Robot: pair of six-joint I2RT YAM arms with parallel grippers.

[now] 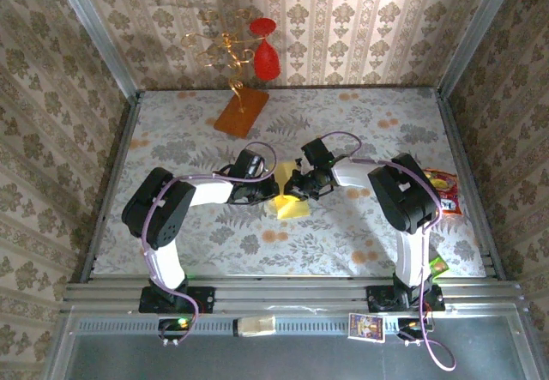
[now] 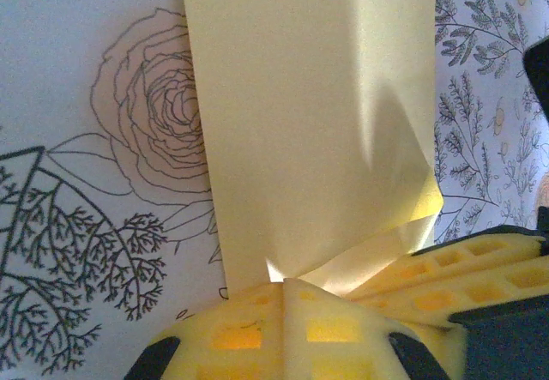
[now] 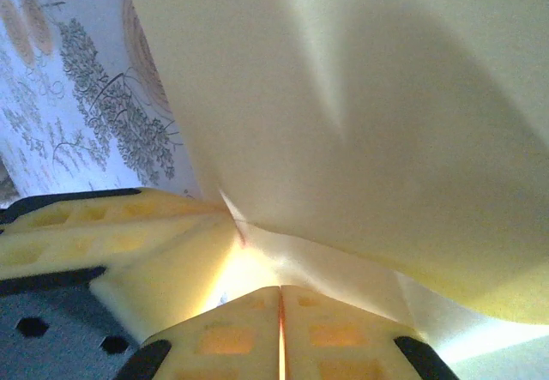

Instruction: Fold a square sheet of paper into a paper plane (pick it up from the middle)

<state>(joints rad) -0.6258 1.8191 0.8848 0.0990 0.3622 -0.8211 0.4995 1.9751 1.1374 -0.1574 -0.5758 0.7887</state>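
pinching thin pale-yellow creased paper sheet [image 2: 309,123] with left gripper [image 2: 283,292], right gripper [image 3: 280,301] still closing on it. keep edges aligned, pull crease taut.

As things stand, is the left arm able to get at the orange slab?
Probably not yet: the left gripper is shut on the paper, with the right gripper still closing. The way to the slab looks free once it lets go.

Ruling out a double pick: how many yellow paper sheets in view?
1: the square sheet of paper, over the table centre, pinched by the left gripper. A second sheet behind it could be hidden.
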